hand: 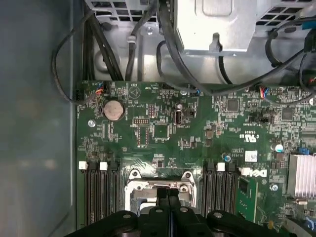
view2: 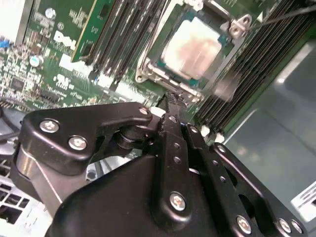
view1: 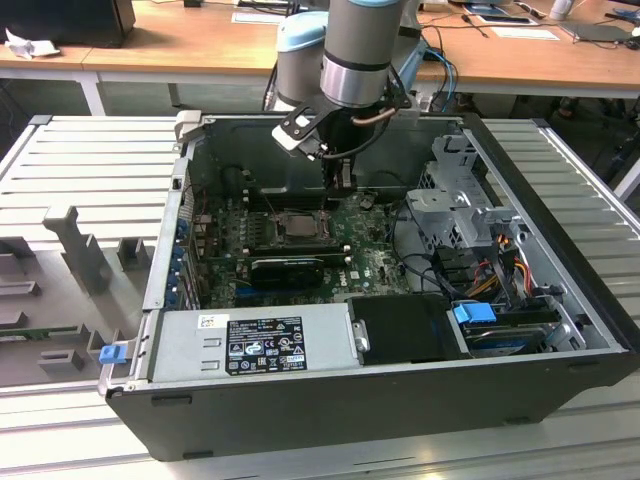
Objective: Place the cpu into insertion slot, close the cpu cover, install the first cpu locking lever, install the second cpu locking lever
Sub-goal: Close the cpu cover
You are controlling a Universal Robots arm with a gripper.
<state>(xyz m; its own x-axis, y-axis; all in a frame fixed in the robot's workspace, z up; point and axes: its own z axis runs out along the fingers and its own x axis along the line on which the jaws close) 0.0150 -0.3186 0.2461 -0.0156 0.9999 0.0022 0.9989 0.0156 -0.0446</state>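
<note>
The cpu (view2: 192, 49), a square chip with a pale silvery-beige top, lies flat in the insertion slot (view1: 298, 225) on the green board. The grey metal cpu cover (view2: 239, 25) lies down around it, with the chip showing through its cut-out. My gripper (view2: 173, 98) is shut with nothing between its black fingers. Its tips hang just above the slot's rim, beside the chip. In the first wrist view the gripper (hand: 168, 196) overlaps the slot (hand: 159, 187). A thin metal rod (view2: 289, 14), perhaps a locking lever, runs off from the cover's corner.
Long black memory slots (view2: 123, 34) flank the socket on both sides. Black cables (hand: 163, 44) and a metal drive cage (view1: 455, 205) crowd the exterior view's right. The power supply (view1: 255, 345) fills the near side. The case's back wall (view1: 260, 150) stands close behind the gripper.
</note>
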